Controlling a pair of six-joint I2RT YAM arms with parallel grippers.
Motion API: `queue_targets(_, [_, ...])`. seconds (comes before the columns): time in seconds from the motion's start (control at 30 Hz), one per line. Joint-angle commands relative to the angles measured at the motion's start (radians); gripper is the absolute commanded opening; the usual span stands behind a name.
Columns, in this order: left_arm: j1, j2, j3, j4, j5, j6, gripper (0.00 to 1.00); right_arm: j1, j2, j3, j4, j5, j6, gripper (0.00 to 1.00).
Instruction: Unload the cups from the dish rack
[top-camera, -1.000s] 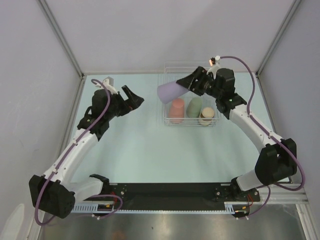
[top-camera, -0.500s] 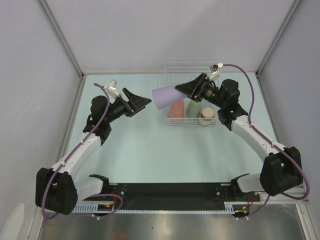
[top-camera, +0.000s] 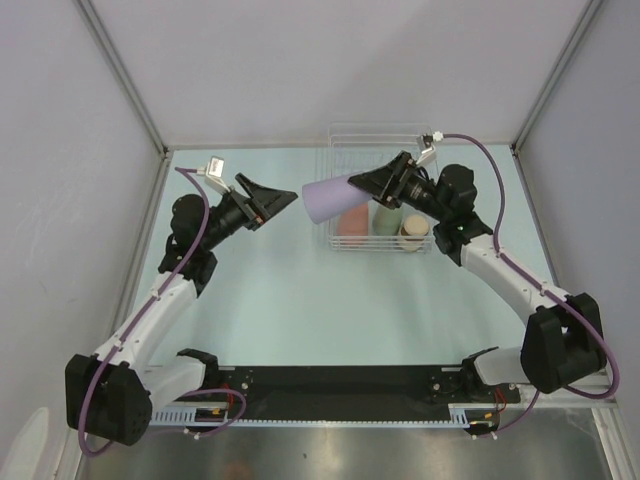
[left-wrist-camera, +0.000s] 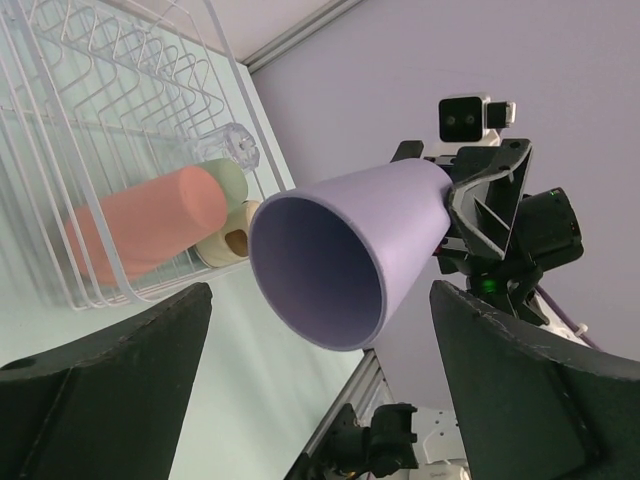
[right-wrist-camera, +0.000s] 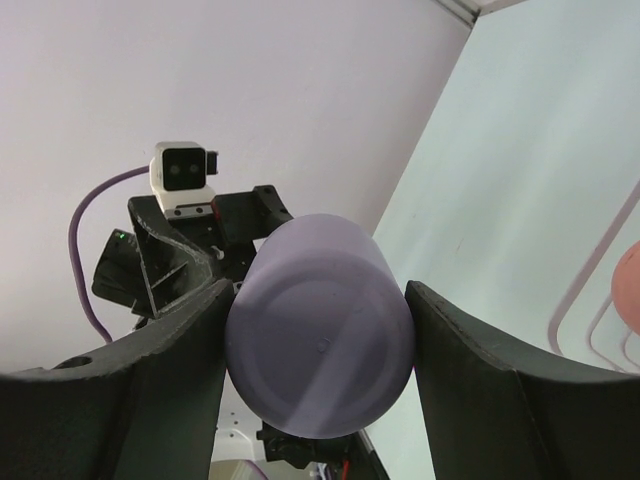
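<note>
My right gripper (top-camera: 372, 186) is shut on the base end of the lilac cup (top-camera: 325, 197) and holds it on its side in the air, over the dish rack's left edge, mouth pointing left. In the right wrist view the fingers (right-wrist-camera: 478, 375) press the cup's (right-wrist-camera: 320, 345) sides. My left gripper (top-camera: 287, 200) is open and empty, facing the cup's mouth (left-wrist-camera: 315, 270) from close by, apart from it. A salmon-red cup (top-camera: 352, 220), a pale green cup (top-camera: 388, 216) and a beige-tan cup (top-camera: 414, 231) lie in the rack.
The rack (left-wrist-camera: 150, 80) stands at the back right of the pale green table (top-camera: 290, 290). Grey walls close in the back and both sides. A black rail (top-camera: 340, 385) runs along the near edge between the arm bases.
My right gripper has shifted the lilac cup a little toward the front, still over the rack's left edge. My left gripper has risen and moved right until it faces the cup's mouth.
</note>
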Motion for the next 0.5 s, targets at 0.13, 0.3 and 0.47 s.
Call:
queue_targets(0.13, [-0.027, 0.025, 0.053, 0.069, 0.028, -0.009, 0.94, 0.087, 0.09, 0.063, 0.099, -0.032, 0.013, 0.0])
queue_targets(0.3, [-0.055, 0.031, 0.058, 0.089, 0.037, -0.014, 0.9, 0.118, 0.146, 0.095, 0.114, -0.043, 0.015, 0.0])
queue_targets(0.47, [-0.061, 0.022, 0.046, 0.101, 0.046, -0.026, 0.77, 0.121, 0.174, 0.109, 0.137, -0.042, 0.024, 0.0])
